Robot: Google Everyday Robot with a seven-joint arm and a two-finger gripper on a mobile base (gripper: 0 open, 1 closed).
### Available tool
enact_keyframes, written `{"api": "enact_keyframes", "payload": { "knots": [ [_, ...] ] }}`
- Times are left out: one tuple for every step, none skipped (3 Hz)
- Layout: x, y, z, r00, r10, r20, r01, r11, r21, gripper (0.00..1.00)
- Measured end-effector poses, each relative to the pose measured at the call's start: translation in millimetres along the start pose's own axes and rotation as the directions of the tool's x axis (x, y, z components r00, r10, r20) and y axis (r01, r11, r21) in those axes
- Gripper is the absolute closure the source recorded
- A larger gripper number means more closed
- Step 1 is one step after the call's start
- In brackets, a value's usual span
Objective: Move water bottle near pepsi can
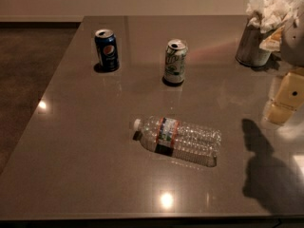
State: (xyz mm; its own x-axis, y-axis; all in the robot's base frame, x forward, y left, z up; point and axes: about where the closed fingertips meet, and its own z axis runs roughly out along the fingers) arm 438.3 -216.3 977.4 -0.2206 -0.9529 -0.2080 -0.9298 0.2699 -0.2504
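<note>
A grey glossy table (85,165) is seen from above. The gripper (287,99), a pale yellow block, is held at the right edge of the view, well above the tabletop. It is fully open, and nothing is seen in its hold.

The water bottle (176,139) lies on its side, well apart from the gripper, to its left and a little nearer the viewer. Its long axis runs almost left to right. The white cap points away from the gripper, leftward and slightly toward the far side, and the base is turned toward the gripper.

The pepsi can (106,50) stands upright far to the gripper's left, beyond the bottle. A white-and-green can (175,61) stands between it and the gripper.

Risks are judged as follows. The round, ribbed bottle may be rolled aside if touched off-centre. Either can may be knocked over by the long bottle if it is swung or set down too close.
</note>
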Motion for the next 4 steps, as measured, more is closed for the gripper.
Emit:
{"api": "enact_keyframes", "payload": {
  "knots": [
    [0,0,0,1.0,0.0,0.0,0.0,1.0,0.0,0.0],
    [-12,1,5,1.0,0.003,0.015,-0.003,1.0,-0.009,0.0],
    [-45,8,19,0.999,-0.005,0.044,0.007,0.9994,-0.033,0.0],
    [-79,24,43,0.998,-0.046,0.039,0.049,0.9972,-0.058,0.0]
  ]
}}
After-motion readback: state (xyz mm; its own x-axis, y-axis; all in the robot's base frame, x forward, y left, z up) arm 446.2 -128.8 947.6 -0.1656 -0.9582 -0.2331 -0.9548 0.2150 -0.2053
